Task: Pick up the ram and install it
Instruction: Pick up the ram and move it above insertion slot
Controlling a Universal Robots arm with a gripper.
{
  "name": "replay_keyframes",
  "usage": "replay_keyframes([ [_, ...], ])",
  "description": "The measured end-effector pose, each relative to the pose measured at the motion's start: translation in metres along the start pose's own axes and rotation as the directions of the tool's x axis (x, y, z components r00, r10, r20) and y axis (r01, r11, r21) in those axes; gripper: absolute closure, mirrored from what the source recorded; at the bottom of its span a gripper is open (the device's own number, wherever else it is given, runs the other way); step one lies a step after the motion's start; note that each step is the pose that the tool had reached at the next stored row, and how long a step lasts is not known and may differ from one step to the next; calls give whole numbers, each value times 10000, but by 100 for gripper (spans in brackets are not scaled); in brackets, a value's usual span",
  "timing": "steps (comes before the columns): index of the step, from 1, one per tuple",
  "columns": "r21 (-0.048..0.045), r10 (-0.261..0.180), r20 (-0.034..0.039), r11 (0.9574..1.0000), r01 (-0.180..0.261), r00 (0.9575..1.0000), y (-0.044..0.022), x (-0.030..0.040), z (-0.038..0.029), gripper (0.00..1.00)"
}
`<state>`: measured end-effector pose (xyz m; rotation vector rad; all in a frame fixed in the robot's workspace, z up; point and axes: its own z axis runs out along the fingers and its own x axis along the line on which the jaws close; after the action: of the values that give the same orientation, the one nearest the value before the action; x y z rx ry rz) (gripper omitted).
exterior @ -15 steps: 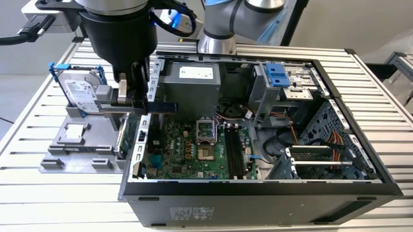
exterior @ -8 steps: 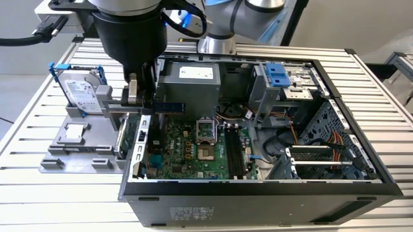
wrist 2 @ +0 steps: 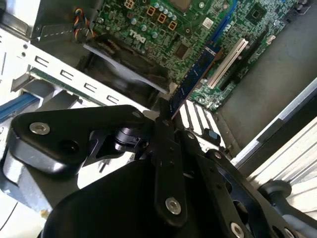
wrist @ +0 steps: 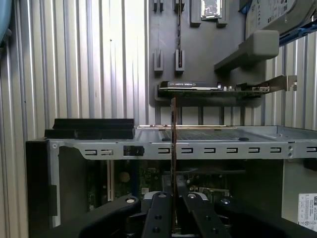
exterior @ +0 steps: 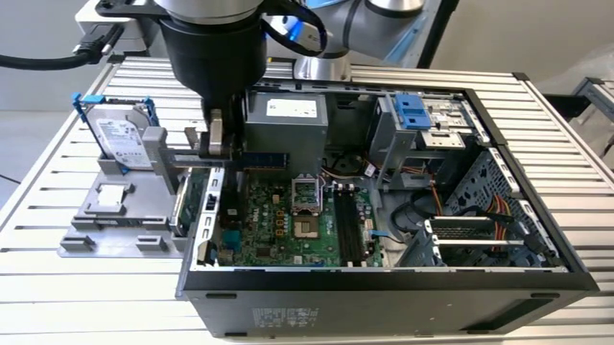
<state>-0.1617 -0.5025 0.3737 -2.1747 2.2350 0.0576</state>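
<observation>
In the exterior view, the gripper [exterior: 213, 147] hangs in the upper left of the frame, over the left wall of the open computer case [exterior: 384, 287]. Its jaws are clenched on the ram [exterior: 267, 159]. The stick juts out level toward the exterior view's right, above the motherboard [exterior: 287, 230] and just in front of the grey power supply [exterior: 287, 133]. At the exterior view's left, a grey holder [exterior: 106, 230] on the slatted table [exterior: 57, 302] carries a hard drive [exterior: 120, 140] in a blue frame.

In the second wrist view, the ram [wrist 2: 195, 74] reaches out from the jaws over the green motherboard, ending near a white slot [wrist 2: 228, 62].

In the first wrist view, the ram [wrist: 173, 144] shows edge-on as a thin line between the two fingers [wrist: 157, 213], crossing the case's metal wall. Beyond it an expansion card [wrist: 213, 87] stands in the holder.
</observation>
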Motion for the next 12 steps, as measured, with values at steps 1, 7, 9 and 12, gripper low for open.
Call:
replay_keyframes([
  [1, -1, -1, 0, 10000, 1, 10000, -20, -1, 0, 100],
  [7, -8, 0, 0, 10000, 0, 10000, -132, -4, -1, 100],
  [9, -10, 0, 0, 10000, 0, 10000, -169, -5, -1, 100],
  [12, -13, 1, 0, 10000, -1, 10000, -224, -6, -2, 100],
])
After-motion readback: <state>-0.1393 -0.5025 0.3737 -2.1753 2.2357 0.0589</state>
